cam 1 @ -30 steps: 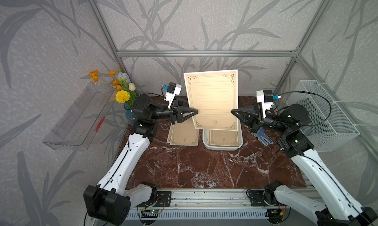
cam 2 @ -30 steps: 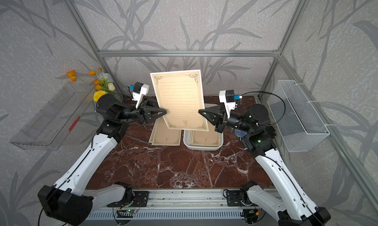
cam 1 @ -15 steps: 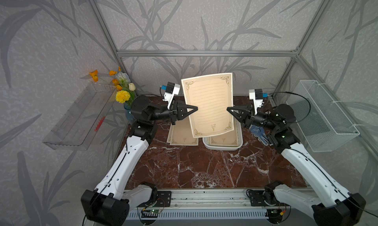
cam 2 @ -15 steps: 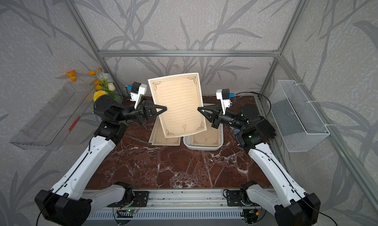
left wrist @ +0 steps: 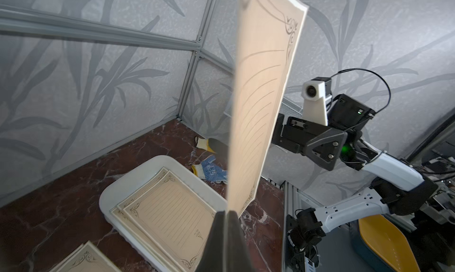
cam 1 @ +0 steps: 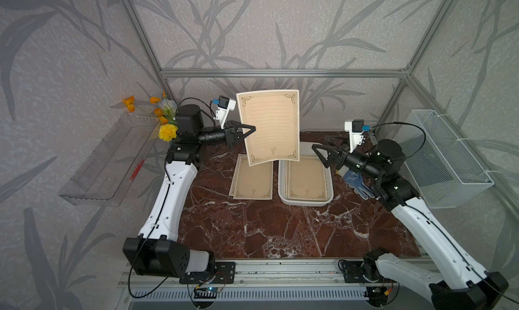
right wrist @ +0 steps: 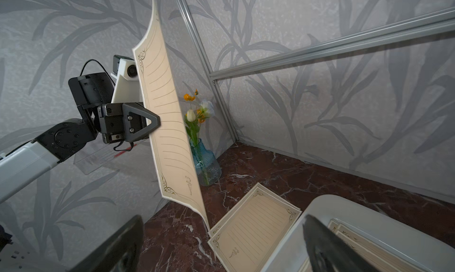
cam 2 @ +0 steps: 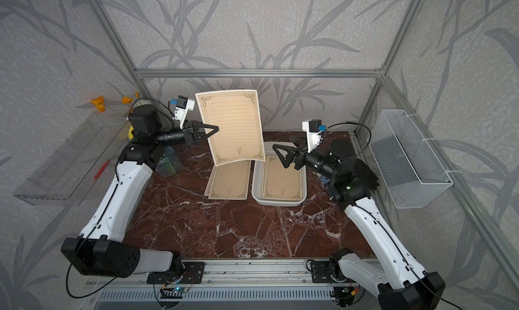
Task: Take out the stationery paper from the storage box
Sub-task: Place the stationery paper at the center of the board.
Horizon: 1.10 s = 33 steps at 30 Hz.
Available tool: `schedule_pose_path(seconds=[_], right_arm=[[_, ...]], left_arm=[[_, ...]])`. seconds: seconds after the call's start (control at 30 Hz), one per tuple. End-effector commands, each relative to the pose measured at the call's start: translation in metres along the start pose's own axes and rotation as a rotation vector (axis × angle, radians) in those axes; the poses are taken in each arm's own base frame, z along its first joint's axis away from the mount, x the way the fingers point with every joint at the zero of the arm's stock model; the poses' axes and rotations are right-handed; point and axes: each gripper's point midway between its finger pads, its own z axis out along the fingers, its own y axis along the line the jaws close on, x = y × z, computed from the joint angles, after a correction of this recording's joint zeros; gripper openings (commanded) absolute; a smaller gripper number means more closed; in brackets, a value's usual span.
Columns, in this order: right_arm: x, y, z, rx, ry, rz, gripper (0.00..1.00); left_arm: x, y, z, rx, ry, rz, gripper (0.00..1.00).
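left jaws: I am pinching them shut on the side edge of one sheet (cam 1: 269, 127), holding it upright in the air over the worktop (cam 1: 266, 230).
right jaws: I am holding them wide open and empty, apart from the sheet.
box (cam 1: 306, 202): sitting on the worktop, paper stack (cam 1: 307, 179) lying inside.
paper pile (cam 1: 254, 180): lying on the worktop just beside the box, toward my left arm.
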Motion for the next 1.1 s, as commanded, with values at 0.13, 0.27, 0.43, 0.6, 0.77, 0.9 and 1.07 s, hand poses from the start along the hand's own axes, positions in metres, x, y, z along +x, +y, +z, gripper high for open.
schedule_pose_path(seconds=[0.13,0.27,0.43,0.6,0.77,0.9,1.07], right_arm=[[0.008,-0.024,-0.002,0.139,0.060,-0.010,0.99],[0.011,-0.027,-0.001,0.149,0.062,-0.012,0.99],[0.014,-0.034,0.004,0.168,0.079,0.000,0.99],[0.016,-0.038,0.006,0.186,0.093,0.011,0.99],[0.021,-0.043,0.006,0.206,0.104,0.024,0.99],[0.025,-0.049,0.006,0.234,0.117,0.037,0.99],[0.031,-0.059,0.006,0.281,0.138,0.053,0.99]], left_arm=[[0.082,0.052,0.000,-0.047,0.370,-0.208,0.00],[0.101,0.076,0.007,-0.029,0.452,-0.275,0.00],[0.128,0.105,0.019,0.033,0.501,-0.376,0.00],[0.147,0.116,0.027,0.133,0.503,-0.447,0.00],[0.158,0.130,0.028,0.139,0.495,-0.506,0.00],[0.159,0.142,0.024,0.126,0.463,-0.542,0.00],[0.175,0.172,0.018,0.062,0.454,-0.647,0.00]])
